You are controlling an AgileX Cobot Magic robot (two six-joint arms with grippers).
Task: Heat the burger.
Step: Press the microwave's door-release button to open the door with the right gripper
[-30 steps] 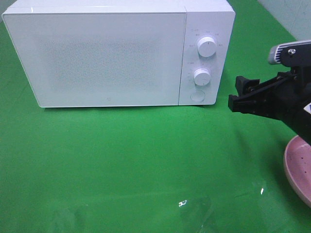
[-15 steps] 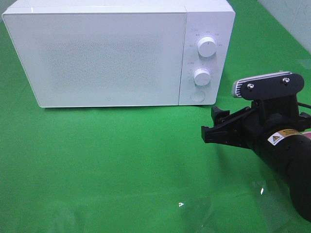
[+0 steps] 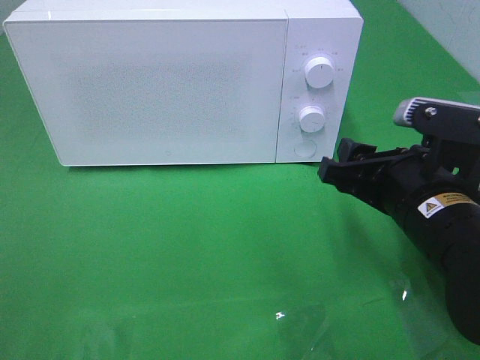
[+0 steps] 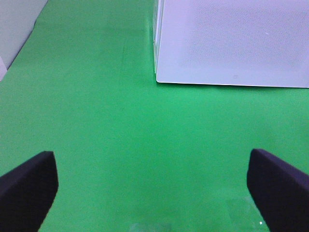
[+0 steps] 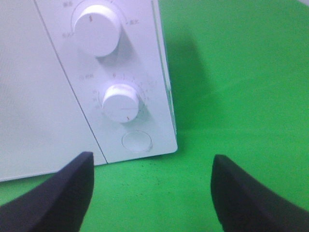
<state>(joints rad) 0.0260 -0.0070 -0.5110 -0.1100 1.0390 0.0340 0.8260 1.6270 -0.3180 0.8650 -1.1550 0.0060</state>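
Note:
The burger is out of view in every frame. The white microwave stands at the back with its door shut. My right gripper hovers just right of the microwave's lower right corner, pointing at the control panel. In the right wrist view its black fingers stand wide apart with nothing between them, and the right gripper faces the round button below the lower knob. My left gripper is open over bare green cloth, short of the microwave's front left corner.
Two white knobs and a round button sit on the microwave's right panel. A green cloth covers the table. A clear plastic sheet glints near the front edge.
My right arm dipped down and left, then rose back toward the microwave's lower right corner. It now hides the pink plate seen earlier at the right edge. The left gripper stays open.

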